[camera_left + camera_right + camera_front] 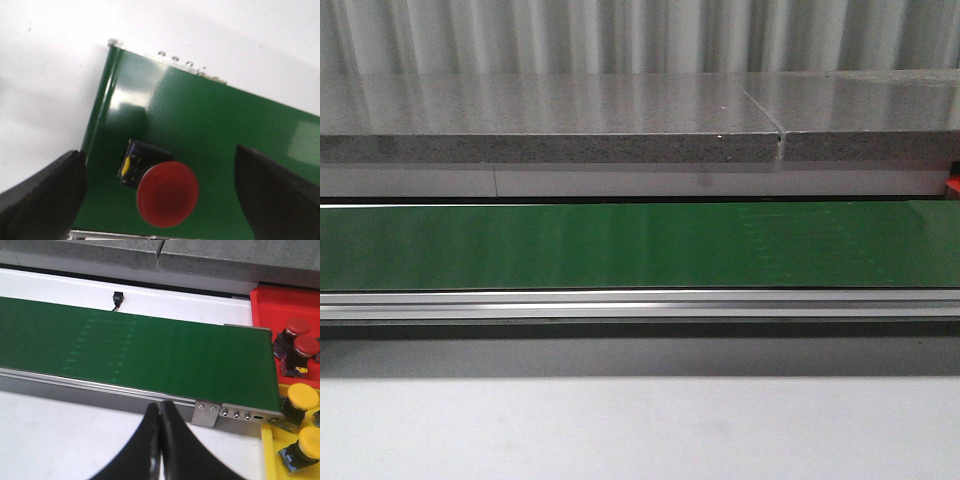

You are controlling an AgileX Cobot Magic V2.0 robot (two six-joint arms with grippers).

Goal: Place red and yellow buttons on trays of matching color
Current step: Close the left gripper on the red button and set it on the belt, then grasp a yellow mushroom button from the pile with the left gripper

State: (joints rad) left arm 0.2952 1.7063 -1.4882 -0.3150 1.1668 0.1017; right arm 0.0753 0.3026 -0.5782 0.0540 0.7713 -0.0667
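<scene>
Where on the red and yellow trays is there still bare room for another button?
The red tray is bare behind its two red buttons. The yellow tray looks crowded: yellow buttons fill its visible strip beside the green belt.

The right hand [161,440] hangs with its two black fingers pressed together over the white counter [60,440], just off the green belt [150,355] and its metal rail. At the belt's end sit a red tray [280,305] holding two red buttons [298,326] and a yellow tray [268,460] holding two yellow buttons [301,396]. A small black connector [118,297] lies beyond the belt.
</scene>
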